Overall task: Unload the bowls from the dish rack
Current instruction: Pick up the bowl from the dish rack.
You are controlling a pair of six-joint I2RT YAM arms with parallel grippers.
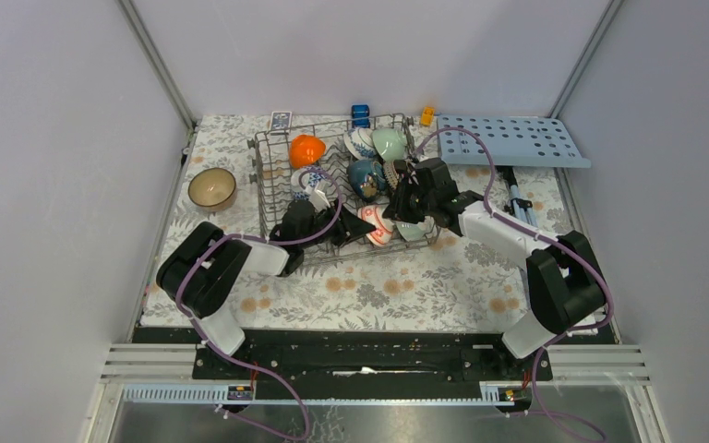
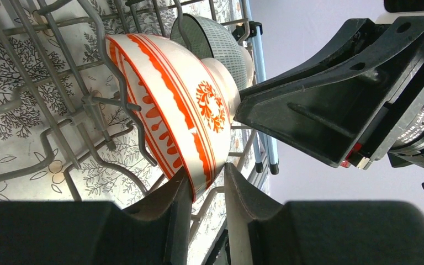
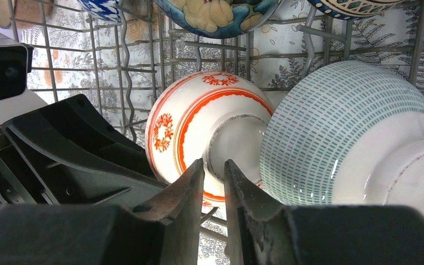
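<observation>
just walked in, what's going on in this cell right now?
Both arms are reaching into the dish rack at the same red-and-white bowl. The left gripper has a finger on either side of its rim, closing on it. The right gripper is at the bowl's foot; whether it grips is unclear. The bowl lies on its side among the tines, next to a green-patterned bowl. One brown bowl is out on the table; the orange bowl and others are in the rack.

Bright, even light; blurry foreground jaws
</observation>
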